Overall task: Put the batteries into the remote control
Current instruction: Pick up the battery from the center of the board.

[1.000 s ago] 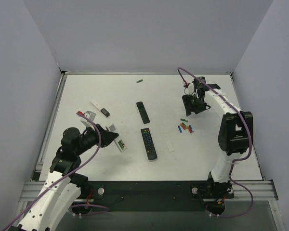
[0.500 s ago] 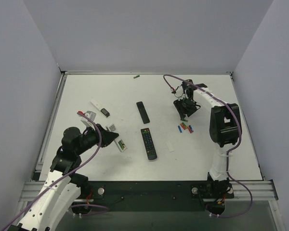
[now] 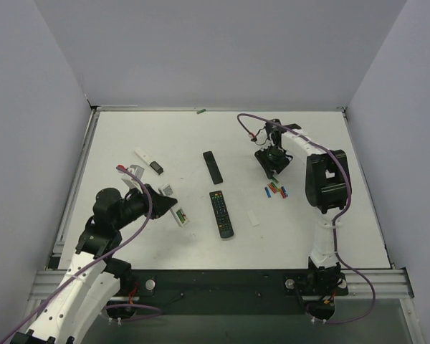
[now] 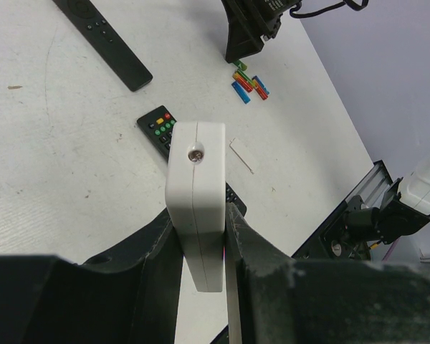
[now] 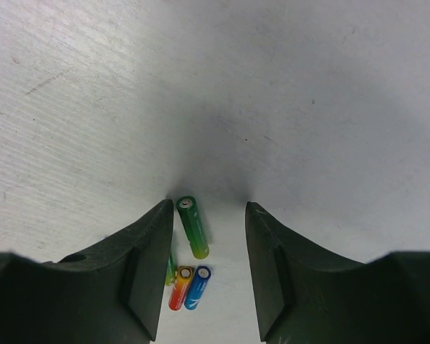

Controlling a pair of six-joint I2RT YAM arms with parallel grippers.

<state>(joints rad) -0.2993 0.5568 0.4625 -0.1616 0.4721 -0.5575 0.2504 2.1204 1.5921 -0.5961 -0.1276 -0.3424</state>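
The white remote control (image 4: 195,188) stands on edge between the fingers of my left gripper (image 4: 199,215), which is shut on it at the near left of the table (image 3: 173,209). The batteries (image 3: 276,190) lie in a small coloured cluster right of centre. My right gripper (image 3: 272,163) hangs just behind them, pointing down. In the right wrist view a green battery (image 5: 192,227) lies on the table between the open fingers of my right gripper (image 5: 209,209), close to the left finger. A red-orange battery (image 5: 178,287) and a blue one (image 5: 196,287) lie side by side nearer the wrist.
A black remote with coloured buttons (image 3: 221,213) and a slim black remote (image 3: 212,166) lie mid-table. A small white cover (image 3: 254,217) rests right of them. A white strip (image 3: 145,155) and small parts sit at the left. A tiny green piece (image 3: 200,112) lies by the back wall.
My right gripper has swung left and slightly nearer, ending just behind the battery cluster. The tiny green piece has rolled farther back and left. The left arm holds still.
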